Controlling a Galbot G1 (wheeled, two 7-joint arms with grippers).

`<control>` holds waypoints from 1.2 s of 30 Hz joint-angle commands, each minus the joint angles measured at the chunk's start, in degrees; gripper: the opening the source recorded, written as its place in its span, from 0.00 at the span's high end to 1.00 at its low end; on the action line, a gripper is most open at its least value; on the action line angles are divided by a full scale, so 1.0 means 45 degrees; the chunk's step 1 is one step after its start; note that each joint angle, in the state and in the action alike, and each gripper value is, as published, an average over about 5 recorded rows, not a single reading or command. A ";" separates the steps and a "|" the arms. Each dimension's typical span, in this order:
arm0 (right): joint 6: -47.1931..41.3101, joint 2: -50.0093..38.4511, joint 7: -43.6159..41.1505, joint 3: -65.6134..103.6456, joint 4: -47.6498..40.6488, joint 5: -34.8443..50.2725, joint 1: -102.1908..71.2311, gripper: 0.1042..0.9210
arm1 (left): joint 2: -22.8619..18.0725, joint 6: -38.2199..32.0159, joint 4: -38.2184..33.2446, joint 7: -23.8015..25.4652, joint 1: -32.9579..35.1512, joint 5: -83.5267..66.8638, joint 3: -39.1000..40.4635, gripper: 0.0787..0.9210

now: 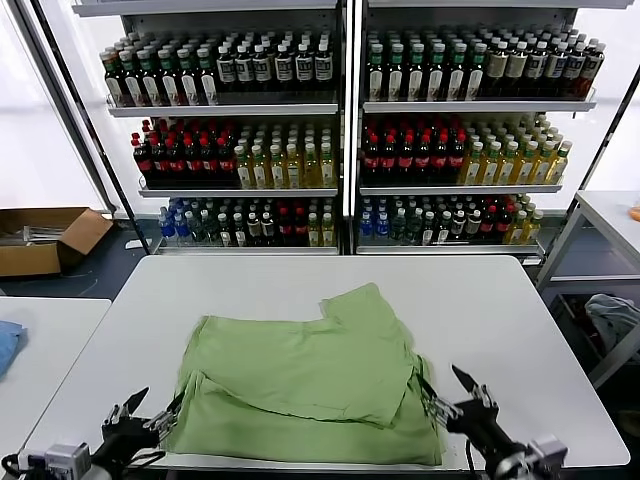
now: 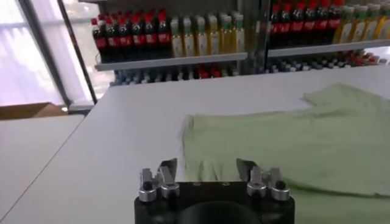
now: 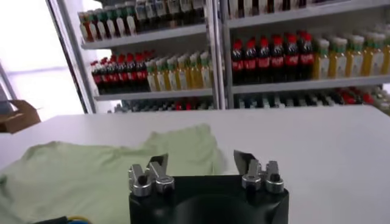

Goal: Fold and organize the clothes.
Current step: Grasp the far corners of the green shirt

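A light green shirt (image 1: 310, 380) lies on the white counter (image 1: 480, 300), plain side up, already doubled once so that an upper layer sits over a wider lower one, with one sleeve (image 1: 365, 305) sticking out toward the far side. Only one garment seems to be here, though a second could be hidden in the layers; the head view does not settle it. The left pincer (image 1: 152, 412) is moving at the near left corner of the cloth and the right pincer (image 1: 447, 392) at the near right edge, both with fingers apart and holding nothing, as both wrist views confirm. The step in hand looks like the move between folds: one fold is laid and the arms are still on their way to the following one. The next move probably calls for each pincer to drop to the cloth, take hold of it on its own side, and carry the edge over evenly, so the soft fabric does not skew or bunch. The loose sleeve will likely need tucking in, or the package stays ragged. Nothing on the counter blocks the way. Beyond it stand shelves of bottles (image 1: 250, 150), a cardboard box (image 1: 45, 240) sits on the floor to the left, and a side table (image 1: 610, 215) stands to the right, all well apart from the work.
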 commanded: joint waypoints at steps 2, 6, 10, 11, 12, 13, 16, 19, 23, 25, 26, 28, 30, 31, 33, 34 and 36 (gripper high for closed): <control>-0.0677 -0.0715 -0.0365 -0.2058 -0.4313 0.0745 0.6360 0.12 | 0.2545 -0.0012 0.3200 0.0397 -0.3693 -0.1609 0.1400 0.16; -0.0852 -0.0477 -0.0604 -0.3480 -0.6479 0.0625 0.8499 0.12 | 0.3433 -0.0009 0.4576 0.0375 -0.5595 -0.3005 0.2678 0.12; -0.1150 0.0203 -0.0615 -0.4224 -0.8157 0.0546 0.9733 0.12 | 0.3768 -0.0012 0.5928 0.0420 -0.7024 -0.3063 0.3564 0.12; -0.1245 0.0369 -0.0648 -0.4344 -0.8488 0.0509 0.9964 0.12 | 0.3792 -0.0015 0.6242 0.0447 -0.7281 -0.3071 0.3755 0.12; -0.1315 0.0535 -0.0703 -0.4463 -0.8818 0.0448 1.0195 0.12 | 0.3803 -0.0018 0.6541 0.0480 -0.7533 -0.3102 0.3942 0.12; -0.1368 0.0677 -0.0766 -0.4580 -0.9112 0.0390 1.0395 0.12 | 0.3810 -0.0020 0.6856 0.0515 -0.7800 -0.3157 0.4149 0.12; -0.1340 0.0979 -0.0992 -0.4897 -0.9839 0.0203 1.0881 0.12 | 0.3802 -0.0026 0.7677 0.0562 -0.8577 -0.3325 0.4708 0.12; -0.1281 0.1207 -0.1207 -0.5185 -1.0396 0.0108 1.1231 0.12 | 0.3788 -0.0023 0.8307 0.0525 -0.9283 -0.3349 0.5145 0.12; -0.1354 0.1534 -0.1318 -0.5549 -1.0871 -0.0247 1.1416 0.12 | 0.3769 -0.0024 0.8939 0.0505 -0.9969 -0.3330 0.5615 0.12; -0.1398 0.1703 -0.1305 -0.5693 -1.1102 -0.0460 1.1464 0.12 | 0.3744 -0.0024 0.9294 0.0479 -1.0233 -0.3331 0.5818 0.12; -0.1411 0.1783 -0.1300 -0.5755 -1.1226 -0.0531 1.1498 0.12 | 0.3722 -0.0024 0.9483 0.0463 -1.0361 -0.3335 0.5914 0.12; -0.1423 0.1922 -0.1289 -0.5845 -1.1461 -0.0583 1.1591 0.12 | 0.3652 -0.0024 0.9811 0.0409 -1.0596 -0.3346 0.6070 0.12; -0.1464 0.2034 -0.1272 -0.5902 -1.1649 -0.0574 1.1700 0.12 | 0.3549 -0.0025 1.0042 0.0355 -1.0802 -0.3358 0.6186 0.12; -0.1542 0.2077 -0.1251 -0.5933 -1.1737 -0.0581 1.1755 0.12 | 0.3487 -0.0024 1.0121 0.0329 -1.0885 -0.3363 0.6228 0.12; -0.1743 0.2125 -0.1223 -0.6028 -1.1874 -0.0645 1.1828 0.12 | 0.3357 -0.0023 1.0213 0.0299 -1.0987 -0.3368 0.6289 0.12; -0.1849 0.2131 -0.1207 -0.6093 -1.1921 -0.0693 1.1836 0.12 | 0.3295 -0.0022 1.0254 0.0293 -1.1016 -0.3368 0.6320 0.12; -0.2018 0.2122 -0.1184 -0.6207 -1.1925 -0.0784 1.1798 0.12 | 0.3205 -0.0020 1.0315 0.0287 -1.1026 -0.3364 0.6376 0.12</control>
